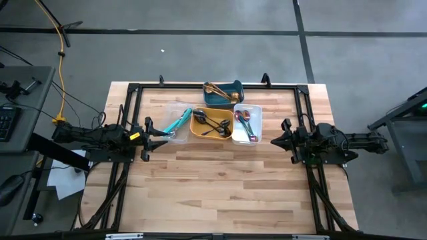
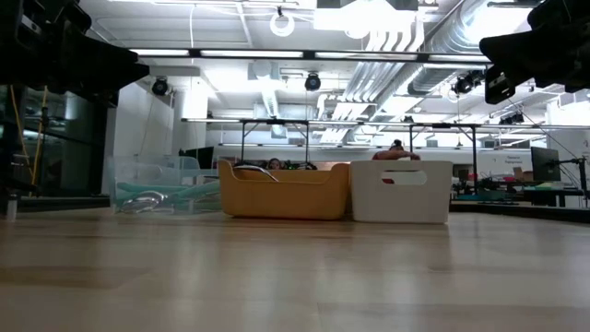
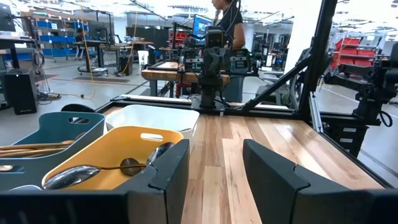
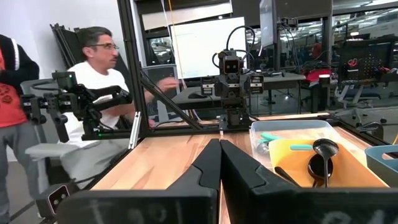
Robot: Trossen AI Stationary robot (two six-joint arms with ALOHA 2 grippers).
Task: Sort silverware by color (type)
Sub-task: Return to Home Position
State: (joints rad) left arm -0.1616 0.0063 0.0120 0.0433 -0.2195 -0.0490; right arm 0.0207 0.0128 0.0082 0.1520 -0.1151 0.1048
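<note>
The silverware is found gathered in four bins at the far middle of the worktop [image 1: 220,187]. Teal-handled spoons [image 1: 179,121] are held in the transparent bin [image 2: 157,180]. Dark shiny spoons [image 1: 210,125] are laid in the orange bin [image 2: 286,195], which is set just beside it. Iridescent pink-purple spoons [image 1: 245,125] are kept in the white bin [image 2: 401,192], which is pressed against the orange bin's other side. Gold utensils [image 1: 219,92] are placed in the blue bin [image 3: 65,127], which is set behind the orange and white bins. No piece of silverware is seen loose on the boards.

The left claw [image 3: 216,149] is held above the worktop at its left side, just beside the transparent bin and pointed toward the row. Its fingers are spread apart, and nothing is held between them. The right claw [image 4: 219,152] is held above the right side, near the white bin but apart from it, facing the left arm. Its fingers are closed together on nothing.

Beyond the worktop, a seated person [image 4: 93,81] in a white shirt is seen in the right wrist view.
</note>
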